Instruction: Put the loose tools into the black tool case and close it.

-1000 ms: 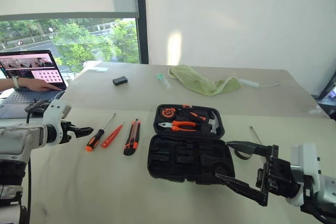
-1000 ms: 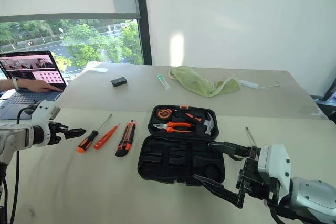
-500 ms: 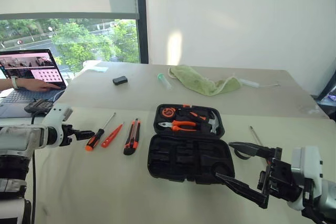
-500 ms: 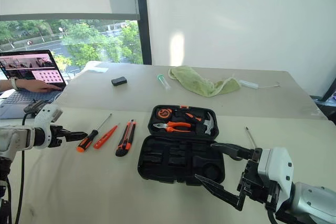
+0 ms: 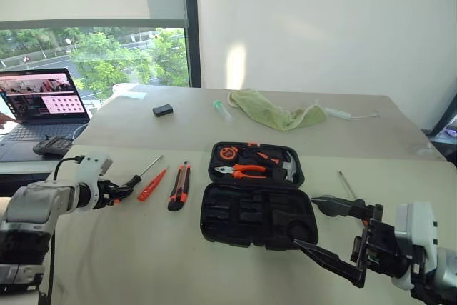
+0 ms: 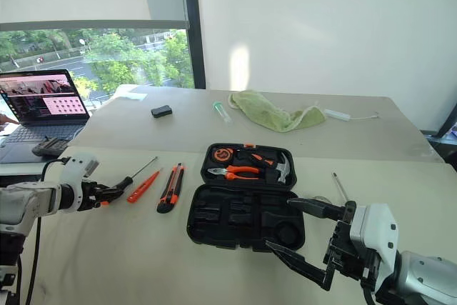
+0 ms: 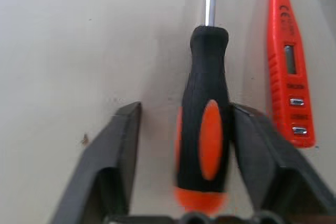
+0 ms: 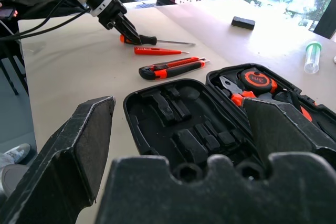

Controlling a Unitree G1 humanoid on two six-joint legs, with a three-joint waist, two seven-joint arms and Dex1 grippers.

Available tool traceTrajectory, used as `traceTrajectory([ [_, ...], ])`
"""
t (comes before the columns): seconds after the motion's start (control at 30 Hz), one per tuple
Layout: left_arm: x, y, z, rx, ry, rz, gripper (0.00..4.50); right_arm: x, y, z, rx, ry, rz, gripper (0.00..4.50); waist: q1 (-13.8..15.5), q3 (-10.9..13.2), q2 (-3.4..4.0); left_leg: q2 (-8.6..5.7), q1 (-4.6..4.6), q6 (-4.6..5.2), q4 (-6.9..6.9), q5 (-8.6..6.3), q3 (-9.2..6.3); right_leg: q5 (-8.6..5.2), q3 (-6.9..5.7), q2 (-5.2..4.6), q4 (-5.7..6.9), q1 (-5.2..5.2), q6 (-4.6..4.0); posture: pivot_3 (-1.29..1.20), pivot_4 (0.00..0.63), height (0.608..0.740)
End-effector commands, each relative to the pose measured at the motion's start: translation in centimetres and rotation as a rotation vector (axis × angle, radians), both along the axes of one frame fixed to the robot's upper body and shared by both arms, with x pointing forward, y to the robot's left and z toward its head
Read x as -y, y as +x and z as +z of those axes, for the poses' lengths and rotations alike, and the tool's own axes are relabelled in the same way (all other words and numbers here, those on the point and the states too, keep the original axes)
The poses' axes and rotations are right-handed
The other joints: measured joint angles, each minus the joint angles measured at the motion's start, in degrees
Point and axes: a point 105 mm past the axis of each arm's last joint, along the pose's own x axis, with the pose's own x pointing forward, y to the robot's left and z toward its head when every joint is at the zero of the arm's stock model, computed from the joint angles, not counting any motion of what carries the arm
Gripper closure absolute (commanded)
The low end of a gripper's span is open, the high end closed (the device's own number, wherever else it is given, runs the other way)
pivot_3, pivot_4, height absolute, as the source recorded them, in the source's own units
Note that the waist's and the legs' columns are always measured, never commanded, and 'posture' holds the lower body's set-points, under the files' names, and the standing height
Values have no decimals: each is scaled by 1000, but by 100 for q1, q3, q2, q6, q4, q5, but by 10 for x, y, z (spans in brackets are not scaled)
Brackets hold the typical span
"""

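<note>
Your left pincer [image 7: 181,129] now straddles the butt of the black-and-orange screwdriver [image 7: 205,119], a rubbery black grip with an oval orange inlay and a thin steel shaft. One finger [image 7: 262,150] touches the handle while the other stands just off it, so the grip is not closed. A second ago this pincer hung spread and short of the handle; it has since dropped onto it and narrowed.

Just beside that tool lies the small red-orange screwdriver [image 5: 152,184], a flat, glossy plastic tester, and next to it the black-and-orange utility knife [image 5: 179,186], long and slab-sided.

The black tool case [image 5: 257,212] lies open on the pale, smooth desk [image 5: 143,262], its near half a matte moulded tray of empty slots. The far half holds orange-handled pliers [image 5: 244,171], a tape measure [image 5: 229,153] and a small steel hammer [image 5: 289,168]. A second screwdriver [image 5: 348,186] lies to the right of the case.

Your right pincer [image 5: 325,237] hovers wide open near the case's near right corner, unchanged.
</note>
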Motion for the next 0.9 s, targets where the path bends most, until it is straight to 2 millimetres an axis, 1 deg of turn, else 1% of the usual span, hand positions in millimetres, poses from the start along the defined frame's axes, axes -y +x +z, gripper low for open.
traceTrajectory([
  [0.03,3,-1,5,52,-43,-16,3552,3,0,7,37,-14,0,0,1,0,0,0,0,0,0,0,0,0,0,-1,1,0,0,0,150,740],
  [0.1,7,2,17,110,-95,-39,3626,4,1,6,37,-14,-6,0,8,0,0,0,-1,-1,0,0,-1,0,0,-2,0,-1,-1,0,150,740],
  [0.13,21,7,38,181,-165,-98,3626,5,2,6,36,-9,-20,0,13,0,-1,0,-5,-1,1,0,-2,0,-1,-3,0,-2,0,0,150,740],
  [0.2,50,12,74,286,-251,-239,3626,8,2,4,30,-1,-42,0,52,5,-8,0,-13,-1,5,1,-5,0,-5,-3,-1,-4,-1,0,150,740],
  [0.23,71,11,89,307,-289,-332,3626,10,2,3,27,2,-53,0,78,7,-17,-1,-27,-3,18,2,-18,1,-11,-5,-1,-6,-1,0,150,740],
  [0.27,89,8,98,306,-313,-421,3626,11,1,3,24,3,-60,0,94,7,-23,-1,-34,-6,23,4,-22,2,-17,-4,-2,-8,-2,0,150,740],
  [0.3,112,2,104,306,-304,-549,3626,12,1,2,23,2,-69,0,97,5,-27,-2,-40,-8,29,5,-28,2,-21,-4,-3,-6,-2,0,150,740],
  [0.33,130,-5,107,307,-274,-663,3626,14,0,2,23,1,-79,0,92,5,-27,-7,-39,-27,31,16,-26,3,-24,-2,-5,-3,0,0,150,740],
  [0.37,146,-10,105,324,-203,-780,3626,16,-1,1,23,2,-93,0,76,2,-21,-10,-39,-29,30,17,-25,3,-24,-5,-6,-3,0,0,150,740],
  [0.43,174,-16,102,379,-141,-972,3626,20,-3,0,18,0,-117,0,35,-14,8,-29,-24,-27,20,16,-12,1,-4,-10,-12,5,4,0,150,740],
  [0.5,189,-16,88,319,-89,-1100,3626,25,-6,-2,9,-10,-142,0,7,-20,21,-46,-11,-18,16,11,1,-8,9,-19,-14,14,18,0,150,740],
  [0.57,201,-9,76,293,-13,-1184,3626,33,-10,-3,-1,-21,-168,0,-17,-18,17,-44,-13,-12,17,9,7,-8,15,-10,-12,11,20,0,150,740],
  [0.6,208,-5,67,274,63,-1252,3626,39,-14,-3,-9,-33,-188,0,-16,-17,15,-45,-13,21,18,-10,8,-7,15,-4,-11,10,20,0,150,740],
  [0.67,217,3,54,241,168,-1320,3626,49,-21,-4,-27,-50,-221,0,6,-16,15,-45,-15,29,18,-14,6,-7,13,3,-11,8,20,0,150,740],
  [0.73,222,10,49,216,208,-1340,3626,56,-27,-3,-38,-64,-251,0,17,-16,15,-45,-15,31,20,-15,5,-8,14,4,-11,11,21,0,150,740],
  [0.83,222,19,41,195,255,-1344,3626,61,-34,-3,-42,-83,-288,0,-11,-16,15,-43,-20,40,23,-19,2,-9,17,2,-14,9,25,0,150,740],
  [0.9,222,20,33,166,291,-1368,3626,63,-37,-2,-42,-83,-307,0,-11,-16,15,-41,-23,44,24,-22,3,-11,20,0,-14,4,31,0,150,740],
])
